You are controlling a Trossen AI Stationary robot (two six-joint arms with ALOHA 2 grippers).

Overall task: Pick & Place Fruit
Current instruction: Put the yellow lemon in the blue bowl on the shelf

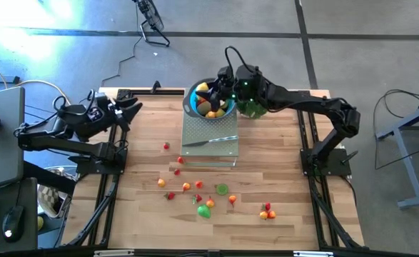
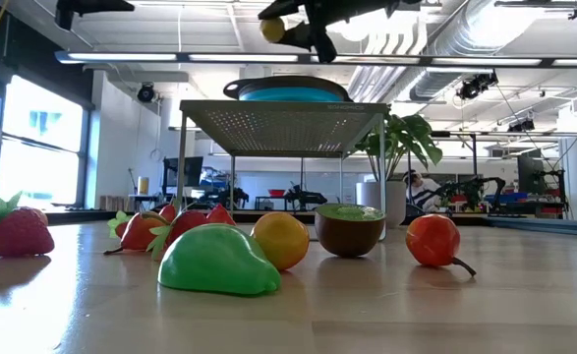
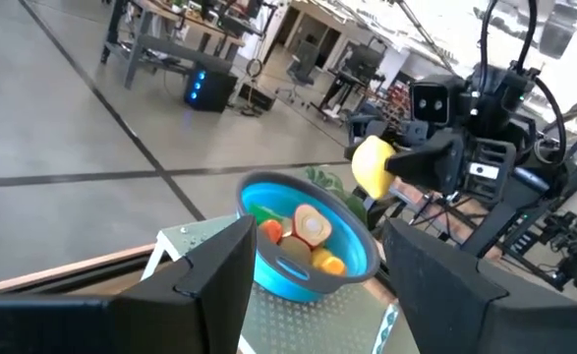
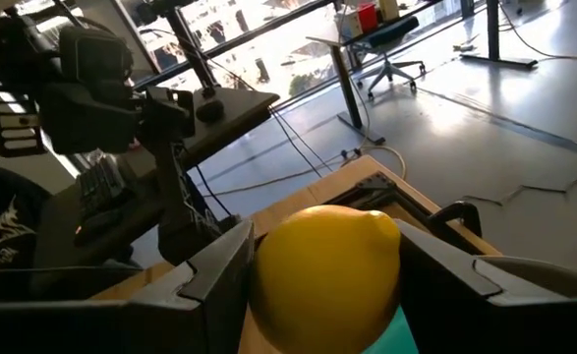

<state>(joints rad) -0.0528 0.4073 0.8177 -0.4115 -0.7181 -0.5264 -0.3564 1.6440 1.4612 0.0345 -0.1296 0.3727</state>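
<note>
A yellow lemon (image 4: 327,270) hangs above the far rim of the blue bowl (image 1: 210,108), with my right gripper (image 1: 209,88) shut on it. The bowl holds several fruits and stands on a perforated metal rack (image 1: 209,132). Several small toy fruits (image 1: 195,193) lie loose on the wooden table's near half, among them a green pear (image 2: 217,261) and a strawberry (image 2: 13,228). My left gripper (image 3: 313,256) stays open at the table's left edge, pointing toward the bowl (image 3: 308,241) with nothing between its fingers. My right gripper pinches the lemon by its two opposite sides (image 4: 268,265) between its two fingers (image 4: 219,280). The fingers reach out about level from the table's right side. The lemon (image 3: 372,167) is lifted clear, above the bowl.
A slim silver knife (image 1: 210,140) lies on the rack's near part. A leafy green plant (image 1: 252,107) stands just right of the bowl, under my right arm. Bare wood lies left and right of the rack.
</note>
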